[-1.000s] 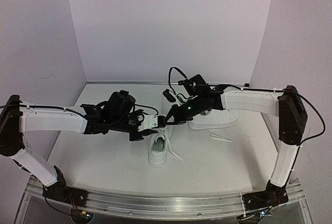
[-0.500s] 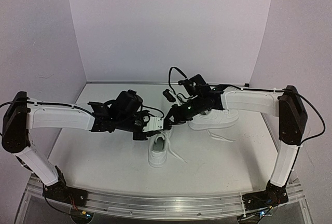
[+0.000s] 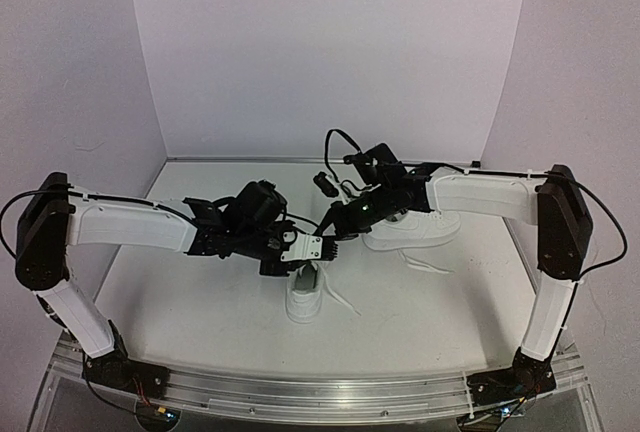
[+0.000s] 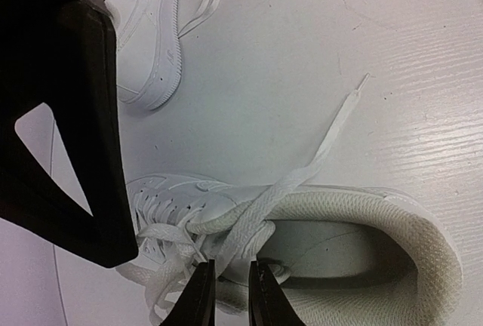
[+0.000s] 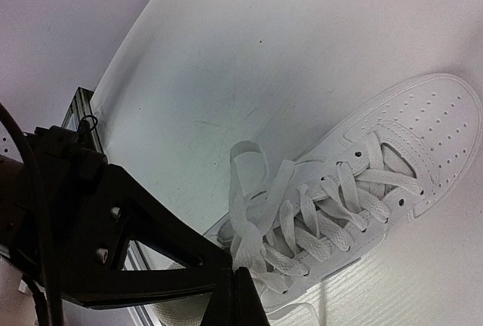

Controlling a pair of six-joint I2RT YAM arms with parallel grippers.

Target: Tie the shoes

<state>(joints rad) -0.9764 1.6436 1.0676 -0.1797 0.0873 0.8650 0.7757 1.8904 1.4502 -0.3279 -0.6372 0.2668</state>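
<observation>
- Step in hand, as I judge it: knotting the lace on the near shoe (image 3: 303, 300), low in the middle of the top view. The far shoe (image 3: 418, 229) lies right of centre on the table (image 3: 190, 302).
- The right gripper (image 3: 333, 233) is clamped tight on the lace (image 5: 245, 216), with a loop (image 5: 247, 161) standing above the eyelets.
- The left gripper (image 3: 320, 248) has its jaws narrow, with a slim gap showing. A loose strand (image 4: 332, 133) runs towards its tips, but I cannot tell whether it is pinched.
- To do it well, close on the flat of that strand near the tongue. Then draw it level and away from the loop, so the shoe neither lifts nor slides.
- Count: two shoes, two grippers, one raised loop, one table.
</observation>
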